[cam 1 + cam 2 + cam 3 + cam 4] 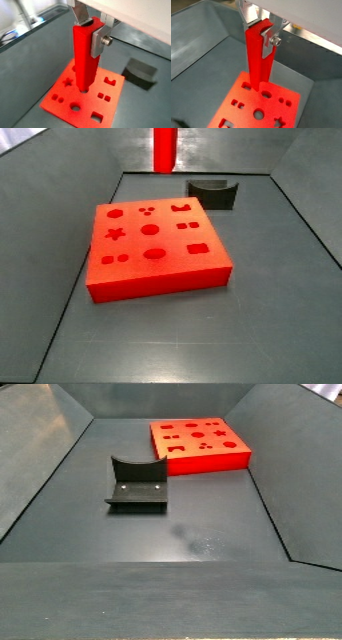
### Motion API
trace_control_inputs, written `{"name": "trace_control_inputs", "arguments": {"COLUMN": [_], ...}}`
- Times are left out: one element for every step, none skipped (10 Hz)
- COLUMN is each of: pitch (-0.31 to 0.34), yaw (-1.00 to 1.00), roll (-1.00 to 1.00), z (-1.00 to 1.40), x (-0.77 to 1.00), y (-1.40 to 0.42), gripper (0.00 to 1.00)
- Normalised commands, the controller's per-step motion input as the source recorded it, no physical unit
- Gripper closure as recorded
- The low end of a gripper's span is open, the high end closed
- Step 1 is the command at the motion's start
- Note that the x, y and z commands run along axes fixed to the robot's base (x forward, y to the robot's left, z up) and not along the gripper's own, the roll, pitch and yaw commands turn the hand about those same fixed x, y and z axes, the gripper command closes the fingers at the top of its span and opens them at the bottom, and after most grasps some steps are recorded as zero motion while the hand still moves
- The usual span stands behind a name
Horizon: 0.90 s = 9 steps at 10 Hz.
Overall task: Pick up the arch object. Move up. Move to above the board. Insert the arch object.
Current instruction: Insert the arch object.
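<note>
Clamping red rod (85,60) above orange-red board (60,106): claw (91,33)

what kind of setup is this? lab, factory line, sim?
Probably a peg-insertion test cell, not simulated. A bare grey walled bin holds a black curved holder and the board cut with shaped recesses. In a wrist view, the gripper holds a red rod upright above the board.
</note>
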Motion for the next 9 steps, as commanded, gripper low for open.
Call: {"name": "trace_control_inputs", "arguments": {"pitch": [-0.02, -0.04, -0.036, -0.043, -0.036, -0.036, -0.026, -0.006, -0.004], "yaw": [-1.0, -1.0, -0.81, -0.81, -0.82, -0.88, -0.93, -0.92, -0.95], "roll": [0.0, 0.01, 0.0, 0.0, 0.0, 0.01, 0.02, 0.05, 0.06], "z": [-0.05, -0.11, -0.13, -0.13, -0.15, -0.16, -0.18, -0.22, -0.25], "x": [0.0, 0.0, 0.37, 0.37, 0.36, 0.27, 0.19, 0.16, 0.07], "y": [0.0, 0.0, 0.19, 0.2, 0.19, 0.15, 0.11, 0.11, 0.06], "gripper": [1.0, 1.0, 1.0, 1.0, 1.0, 1.0, 1.0, 1.0, 1.0]}}
